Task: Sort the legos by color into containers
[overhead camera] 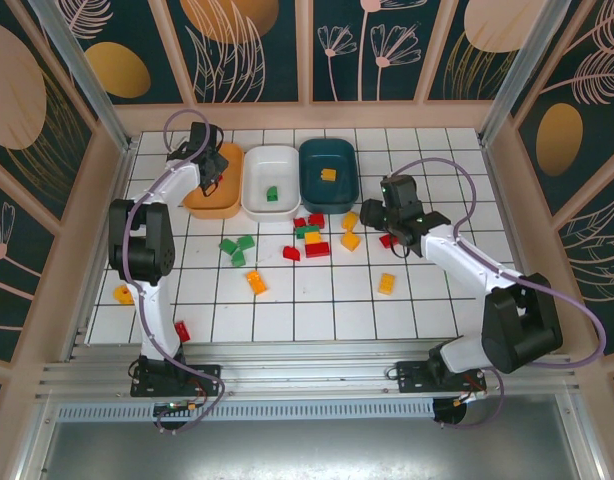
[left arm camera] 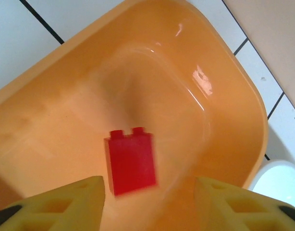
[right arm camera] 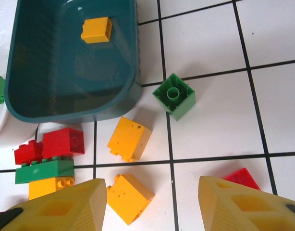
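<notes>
Overhead, the left gripper (overhead camera: pixel 211 170) hangs above the shallow orange plastic tray (overhead camera: pixel 230 207); the right gripper (overhead camera: pixel 382 216) hovers over loose bricks beside the dark teal plastic tray (overhead camera: pixel 327 205).

Left wrist: its yellow fingers (left arm camera: pixel 66 202) stand apart. The small red plastic brick (left arm camera: pixel 131 161) lies free inside the tray, blurred, perhaps not yet settled.

Right wrist: jaws apart, empty. Coming down could knock the crowded square yellow brick (right arm camera: pixel 129 191) aside. A second red brick (right arm camera: pixel 241 178) is half hidden behind a finger.

White-black arms (overhead camera: pixel 155 305), yellow fingers (left arm camera: pixel 66 202) (purple cables (overhead camera: pixel 182 112))
</notes>
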